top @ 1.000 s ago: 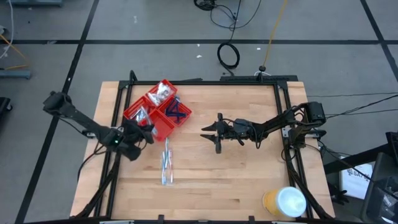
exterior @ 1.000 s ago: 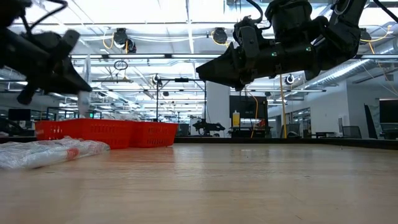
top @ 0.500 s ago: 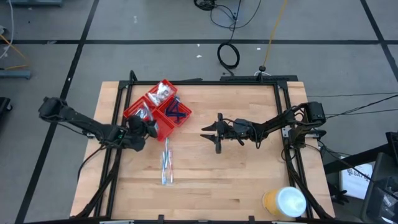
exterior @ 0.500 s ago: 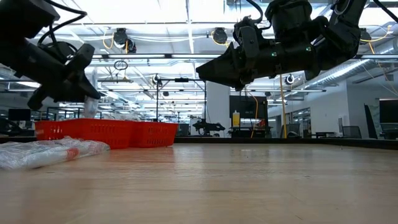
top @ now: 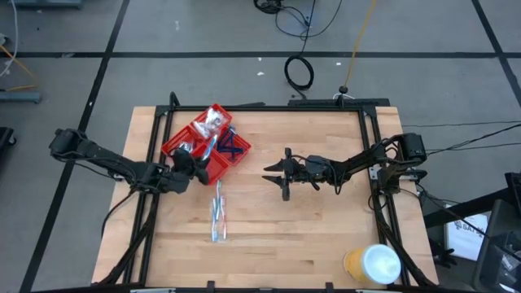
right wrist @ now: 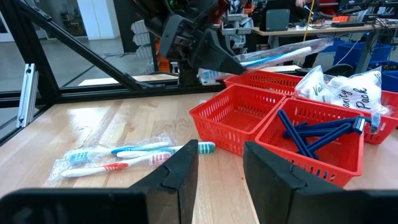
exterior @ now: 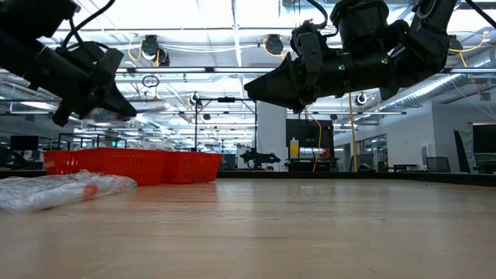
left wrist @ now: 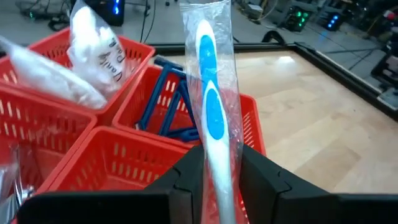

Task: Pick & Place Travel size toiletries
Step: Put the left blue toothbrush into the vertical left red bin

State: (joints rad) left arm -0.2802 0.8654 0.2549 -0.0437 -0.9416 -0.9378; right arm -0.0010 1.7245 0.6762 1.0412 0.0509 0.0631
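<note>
My left gripper [top: 193, 165] is shut on a blue-and-white toothbrush in a clear wrapper [left wrist: 211, 93], above the near side of the red compartmented tray [top: 203, 146]. The brush reaches out over the tray [top: 212, 146]. The tray holds white crinkly packets [left wrist: 87, 56] and dark blue stick-like pieces [left wrist: 174, 106]; one compartment [left wrist: 118, 168] in front of the gripper shows empty. Several more wrapped toothbrushes [top: 218, 213] lie flat on the table near the tray. My right gripper [top: 275, 176] hangs open and empty above the table's middle. My left gripper pinches the wrapped toothbrush between its two fingers [left wrist: 186, 186]. The brush runs on forward past the fingertips, its handle end [left wrist: 202, 31] out over the tray. It is lifted clear of table and tray [right wrist: 280, 56].
A large yellow roll with a white top [top: 373, 264] stands at the table's near right corner. Bare wood lies between the tray and my right gripper. Black frame rails [top: 378, 163] run along the table's sides.
My left gripper has gone toward the table's right and far edges, up to the tray, carrying the wrapped toothbrush, whose free end now reaches over the tray. My right arm has kept still.
</note>
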